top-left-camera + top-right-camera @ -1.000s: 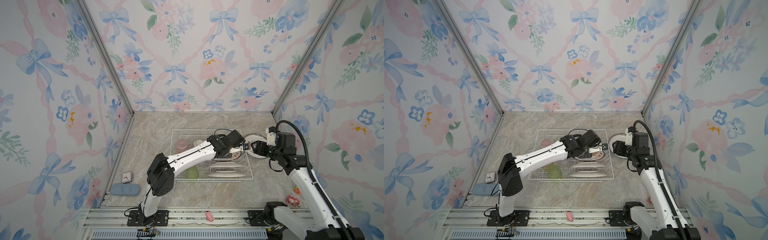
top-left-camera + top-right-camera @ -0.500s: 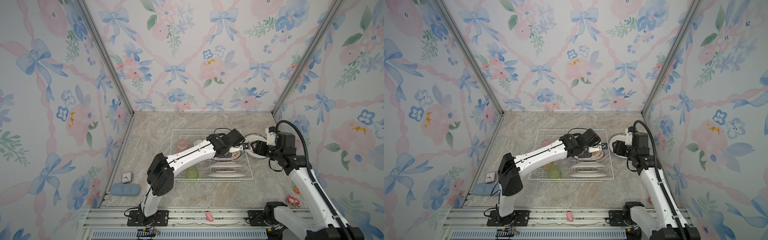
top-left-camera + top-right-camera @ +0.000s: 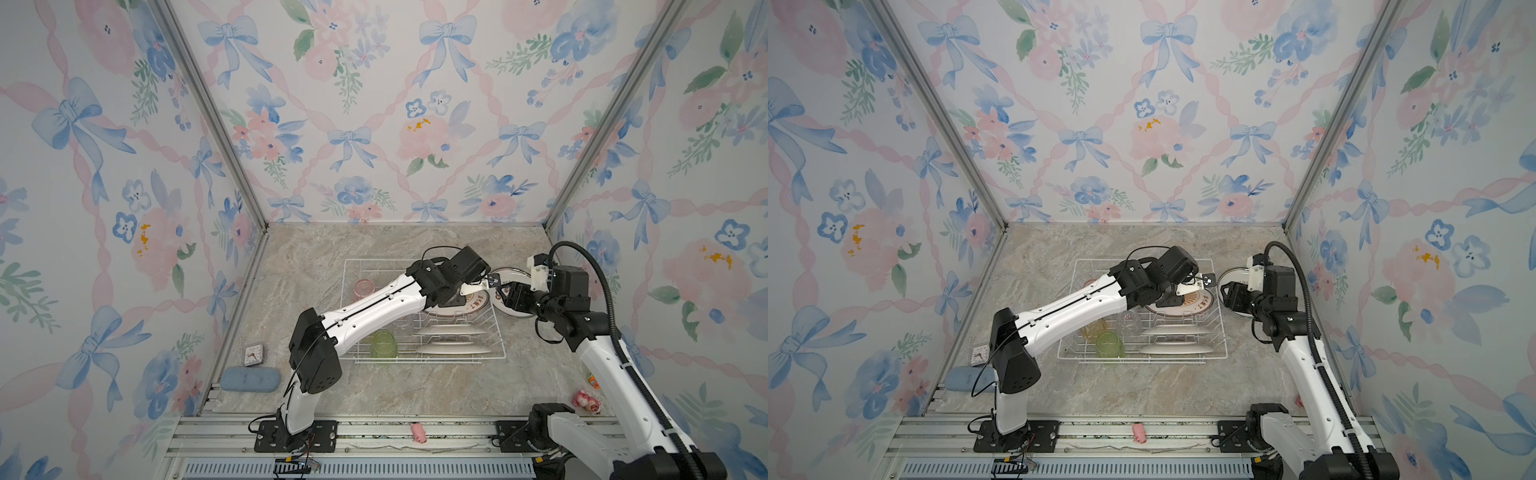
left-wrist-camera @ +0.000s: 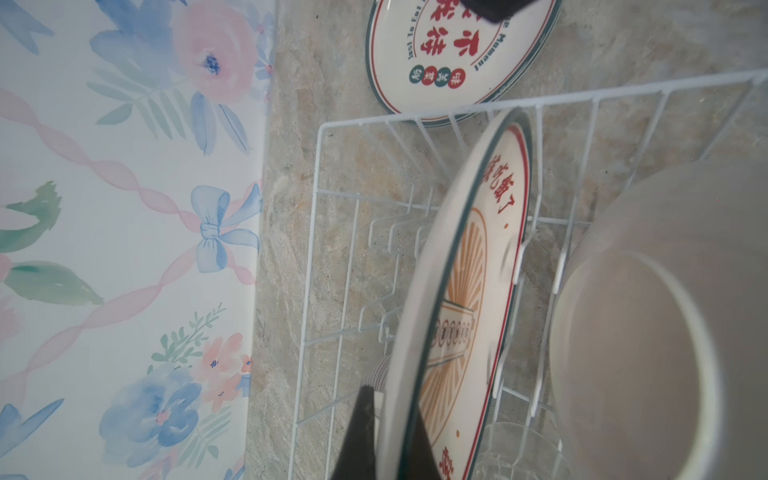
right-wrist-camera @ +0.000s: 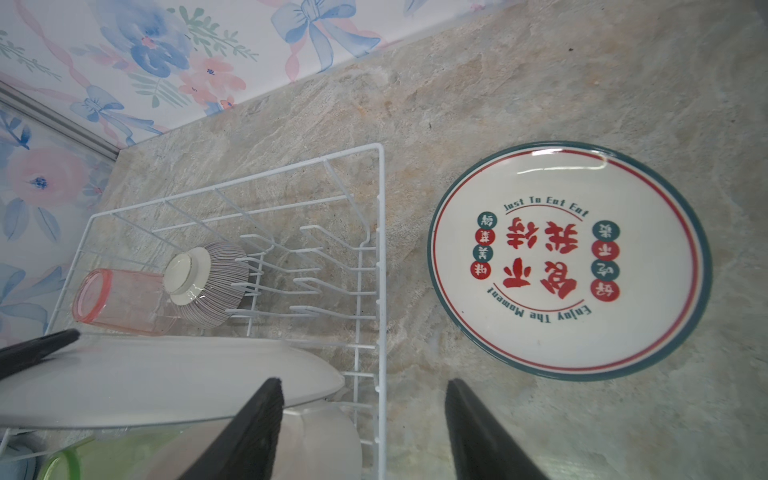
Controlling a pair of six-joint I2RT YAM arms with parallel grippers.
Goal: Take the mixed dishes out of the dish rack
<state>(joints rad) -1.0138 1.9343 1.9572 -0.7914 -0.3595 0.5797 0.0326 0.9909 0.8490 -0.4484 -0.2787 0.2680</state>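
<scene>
Marble counter (image 3: 374, 386) holds one unloaded plate (image 5: 569, 262) right of the dish rack (image 5: 381, 249). Left gripper (image 4: 392, 407) pinches a second plate (image 4: 457, 291); right gripper (image 5: 363, 382) gapes, empty. Tumblers (image 3: 384, 345), striped bowl (image 5: 212, 282) and racked plates (image 3: 451, 347) are left to unload.

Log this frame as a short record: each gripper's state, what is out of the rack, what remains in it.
left gripper: shut on the rim of a tilted plate inside the dish rack
right gripper: open, empty, at the rack's edge
unloaded: printed plate, flat on the table beside the rack
in rack: pink tumbler, striped bowl, green tumbler, two upright plates
</scene>
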